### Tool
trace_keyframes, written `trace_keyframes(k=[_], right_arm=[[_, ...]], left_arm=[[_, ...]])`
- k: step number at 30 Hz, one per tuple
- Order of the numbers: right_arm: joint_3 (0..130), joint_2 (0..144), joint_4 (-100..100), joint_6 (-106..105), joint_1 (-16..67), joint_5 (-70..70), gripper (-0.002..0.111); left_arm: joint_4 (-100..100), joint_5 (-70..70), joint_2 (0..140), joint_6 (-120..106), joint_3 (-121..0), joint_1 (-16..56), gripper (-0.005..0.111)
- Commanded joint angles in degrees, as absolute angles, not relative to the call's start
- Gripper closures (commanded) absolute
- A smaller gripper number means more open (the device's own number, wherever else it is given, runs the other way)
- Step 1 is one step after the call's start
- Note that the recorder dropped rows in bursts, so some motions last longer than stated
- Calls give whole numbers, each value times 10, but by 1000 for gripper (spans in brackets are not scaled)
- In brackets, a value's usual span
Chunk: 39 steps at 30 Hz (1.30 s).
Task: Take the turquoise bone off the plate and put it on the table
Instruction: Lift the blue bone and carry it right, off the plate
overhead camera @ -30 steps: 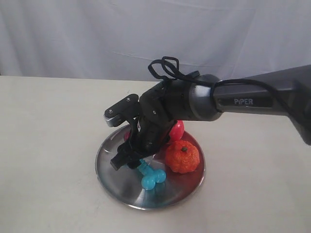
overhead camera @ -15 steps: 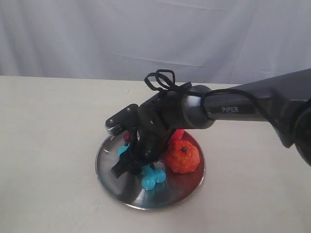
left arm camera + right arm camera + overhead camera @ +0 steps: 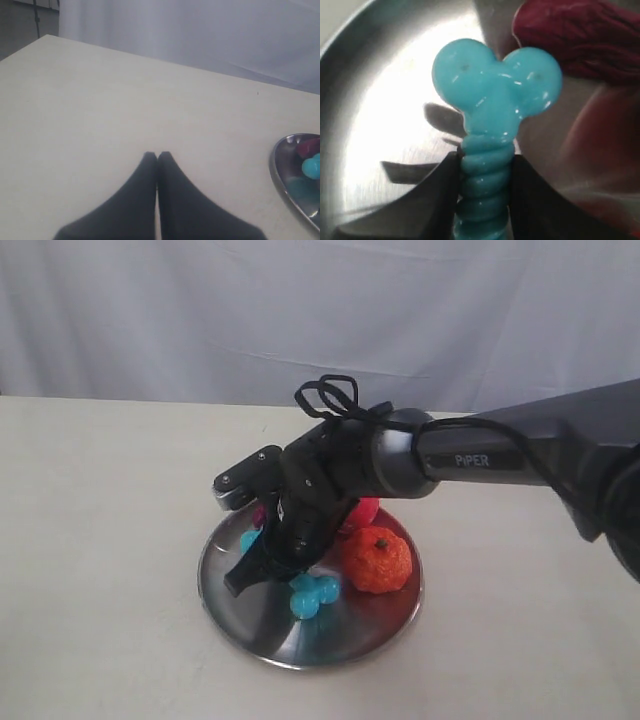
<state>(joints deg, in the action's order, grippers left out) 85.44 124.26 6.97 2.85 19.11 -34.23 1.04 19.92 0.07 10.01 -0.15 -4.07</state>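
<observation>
Turquoise rubber shows between the black fingers of the right gripper: they are clamped on the ribbed shaft of the turquoise bone, one finger pressed to each side. In the right wrist view, one knobbed end sticks out past the fingertips over the shiny metal of the plate.

In the exterior view the bone is over the plate's middle, inside the rim, with its other knobbed end low over the steel. Whether that end touches the plate or hangs just clear of it cannot be told. The dark right arm reaches in over the plate's far edge and slants down onto the toy.

An orange pumpkin toy sits on the plate just beside the bone. A dark red toy lies at the plate's far side, partly hidden by the gripper. The plate rests on the cream table, with a grey-white cloth backdrop beyond it.

The left gripper is well away from the plate, over bare tabletop, its two fingers pressed together with nothing between them. Part of the plate and some of the toys show at the edge of the left wrist view.
</observation>
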Motion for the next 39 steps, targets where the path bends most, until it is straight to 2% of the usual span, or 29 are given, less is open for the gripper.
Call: trace_keyframes(k=[1, 9, 19, 27, 34, 39], right_arm=[[883, 1210, 64, 38, 190, -369, 109], [906, 1122, 44, 138, 181, -469, 109], [900, 1025, 83, 157, 104, -622, 109], [784, 983, 102, 196, 32, -527, 109], [659, 984, 107, 219, -6, -360, 109], [629, 998, 111, 227, -33, -313, 109]], left_arm=[[12, 196, 0, 101, 0, -38, 107], [12, 196, 0, 101, 0, -38, 107], [12, 196, 0, 101, 0, -38, 107], [12, 196, 0, 101, 0, -38, 107], [12, 196, 0, 101, 0, -38, 107], [12, 196, 0, 101, 0, -38, 107]])
